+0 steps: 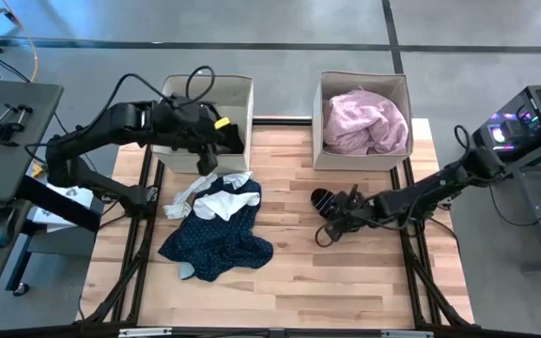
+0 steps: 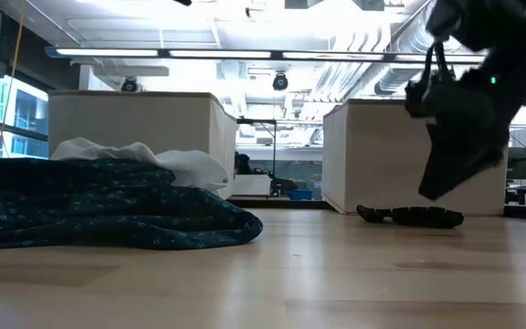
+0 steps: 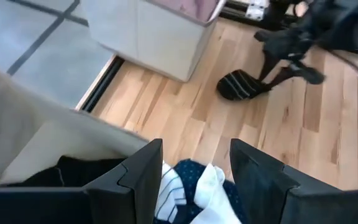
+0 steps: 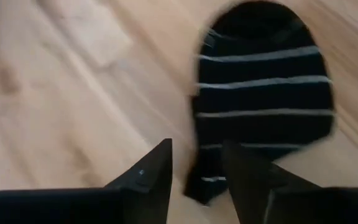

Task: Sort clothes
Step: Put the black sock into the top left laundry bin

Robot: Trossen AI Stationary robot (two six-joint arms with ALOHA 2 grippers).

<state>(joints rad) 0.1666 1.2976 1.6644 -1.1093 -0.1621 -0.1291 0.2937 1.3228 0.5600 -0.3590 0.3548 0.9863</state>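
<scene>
We see the navy dotted dress spread on the table. The right box holds the pink shirt; the left box holds a black garment. The left gripper hangs open and empty at that box's front edge; the right gripper, slightly parted, grips nothing, poised over the striped sock.

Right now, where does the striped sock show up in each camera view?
High view: striped sock left of the right gripper.
Low view: flat on the table, right of centre.
Left wrist view, upper middle.
Right wrist view, filling upper right.
Shared landmark: box holding the pink shirt.
</scene>
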